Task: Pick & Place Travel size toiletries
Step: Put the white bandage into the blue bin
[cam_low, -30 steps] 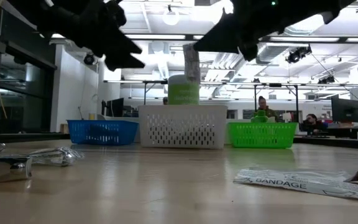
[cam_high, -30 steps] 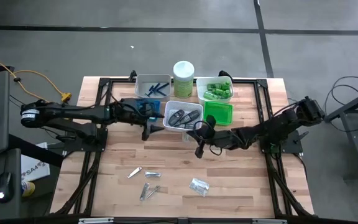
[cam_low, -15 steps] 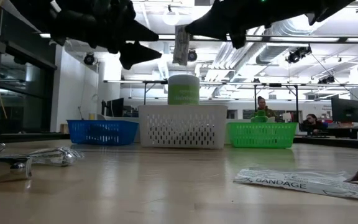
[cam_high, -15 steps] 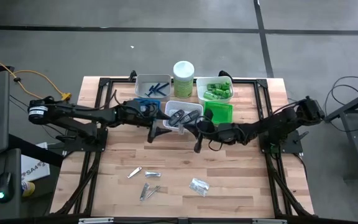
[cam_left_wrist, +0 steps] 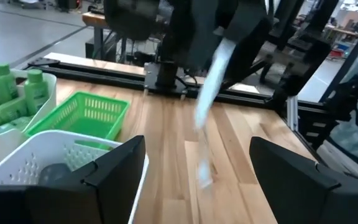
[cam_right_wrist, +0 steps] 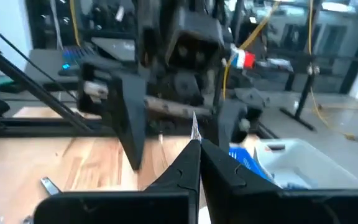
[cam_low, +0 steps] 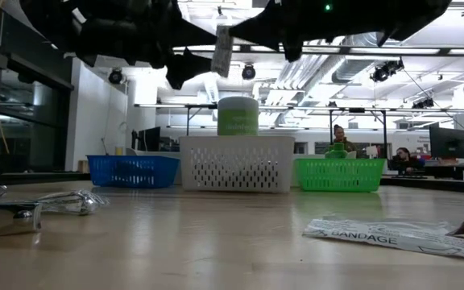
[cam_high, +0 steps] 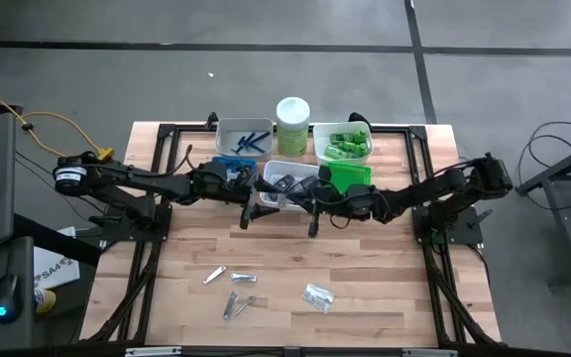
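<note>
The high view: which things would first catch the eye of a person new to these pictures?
Both arms meet above the white tray at the table's middle. The right claw is shut on a thin clear packet hanging in the air, with the open left claw facing it. Silver clippers lie nearer the front edge.

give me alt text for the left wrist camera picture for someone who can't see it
The right gripper dangles a clear packet above the wooden table, facing the left gripper's open fingers. Off to one side sit a white tray, an empty green basket and a tub of green bottles.
</note>
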You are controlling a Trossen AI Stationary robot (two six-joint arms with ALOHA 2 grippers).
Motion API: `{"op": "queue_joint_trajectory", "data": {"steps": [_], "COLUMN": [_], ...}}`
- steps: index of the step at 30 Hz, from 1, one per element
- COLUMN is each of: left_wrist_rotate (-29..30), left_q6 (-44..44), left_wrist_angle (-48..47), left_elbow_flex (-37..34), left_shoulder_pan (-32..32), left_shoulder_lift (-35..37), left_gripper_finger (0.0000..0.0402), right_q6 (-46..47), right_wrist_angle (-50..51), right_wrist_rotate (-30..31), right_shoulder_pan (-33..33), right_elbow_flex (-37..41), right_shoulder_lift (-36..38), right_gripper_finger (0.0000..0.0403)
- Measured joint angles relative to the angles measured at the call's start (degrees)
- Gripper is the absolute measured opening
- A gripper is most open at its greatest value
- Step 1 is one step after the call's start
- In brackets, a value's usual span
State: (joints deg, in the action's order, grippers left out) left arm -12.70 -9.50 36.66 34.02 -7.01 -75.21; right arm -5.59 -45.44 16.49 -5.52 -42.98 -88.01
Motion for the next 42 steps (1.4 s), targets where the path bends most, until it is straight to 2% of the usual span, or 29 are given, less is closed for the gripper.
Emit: {"op": "queue_joint_trajectory", "data": {"steps": [7,14,19,27,29,33,37,42], "left_wrist_rotate": [0.0,0.3,0.3,0.3,0.3,0.3,0.3,0.4], "left_q6": [0.0,-1.3,-1.9,-2.8,-2.8,-2.4,-2.4,-2.1], "left_wrist_angle": [0.5,0.4,0.3,-0.8,-1.0,-1.2,-1.5,-3.0], "left_elbow_flex": [0.0,0.0,0.0,0.0,0.0,0.0,0.0,0.0], "left_shoulder_pan": [0.0,0.0,-0.1,-0.1,-0.1,-0.1,-0.1,-0.1], "left_shoulder_lift": [0.0,0.0,0.0,0.0,0.0,0.0,0.0,0.0], "left_gripper_finger": [0.0289,0.0274,0.0204,0.0029,0.001,0.0006,0.0004,0.0002], "right_q6": [-2.5,-3.9,-4.7,-4.8,-5.1,-5.2,-3.5,-0.1], "right_wrist_angle": [-7.9,-10.0,-10.3,-10.6,-10.5,-10.2,-10.0,-10.0], "right_wrist_rotate": [-6.4,-6.0,-6.0,-6.0,-6.3,-6.4,-8.0,-6.2], "right_shoulder_pan": [1.9,1.9,1.9,1.9,1.9,1.9,1.9,1.8], "right_elbow_flex": [-0.2,-0.2,-0.2,-0.2,-0.2,-0.2,-0.2,-0.2], "right_shoulder_lift": [-3.3,-5.0,-5.0,-5.0,-5.0,-4.9,-4.9,-4.9], "right_gripper_finger": [0.0003,0.0003,0.0003,0.0003,0.0003,0.0007,0.004,0.0131]}}
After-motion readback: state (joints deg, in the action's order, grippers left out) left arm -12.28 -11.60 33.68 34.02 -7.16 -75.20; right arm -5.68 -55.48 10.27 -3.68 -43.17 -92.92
